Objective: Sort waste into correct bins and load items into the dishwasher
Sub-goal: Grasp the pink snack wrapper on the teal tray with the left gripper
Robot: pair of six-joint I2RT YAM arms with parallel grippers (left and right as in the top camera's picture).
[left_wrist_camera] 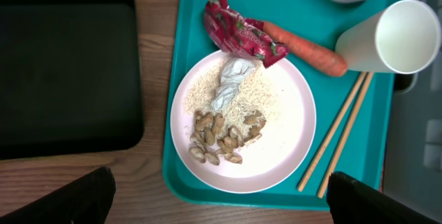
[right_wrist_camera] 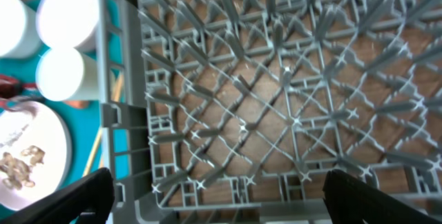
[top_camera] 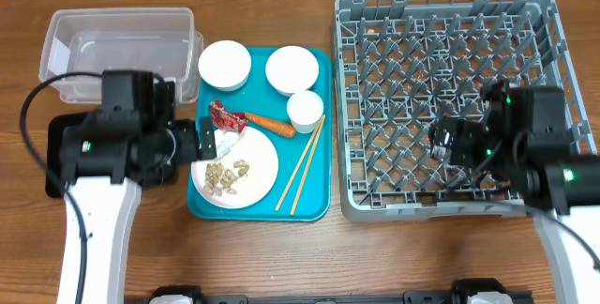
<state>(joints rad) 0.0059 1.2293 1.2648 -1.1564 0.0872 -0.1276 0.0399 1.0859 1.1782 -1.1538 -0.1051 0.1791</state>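
A round white plate point(top_camera: 258, 177) on the teal tray holds beige peanut scraps point(left_wrist_camera: 217, 140) and white crumbs point(left_wrist_camera: 199, 92). The red-and-silver wrapper point(left_wrist_camera: 238, 32) lies on the plate's far rim, with the orange carrot point(left_wrist_camera: 307, 48) beside it. Two white bowls point(top_camera: 225, 65) point(top_camera: 292, 68), a white cup point(top_camera: 305, 110) and the wooden chopsticks point(top_camera: 302, 168) are on the same tray. My left gripper point(left_wrist_camera: 221, 203) is open and empty above the plate's left edge. My right gripper point(right_wrist_camera: 217, 196) is open and empty above the empty grey rack point(top_camera: 450, 98).
The clear tub point(top_camera: 122, 37) stands at the back left, empty. The black tray point(left_wrist_camera: 65, 65) lies left of the teal tray point(top_camera: 319, 205), partly under my left arm in the overhead view. Bare wooden table runs along the front.
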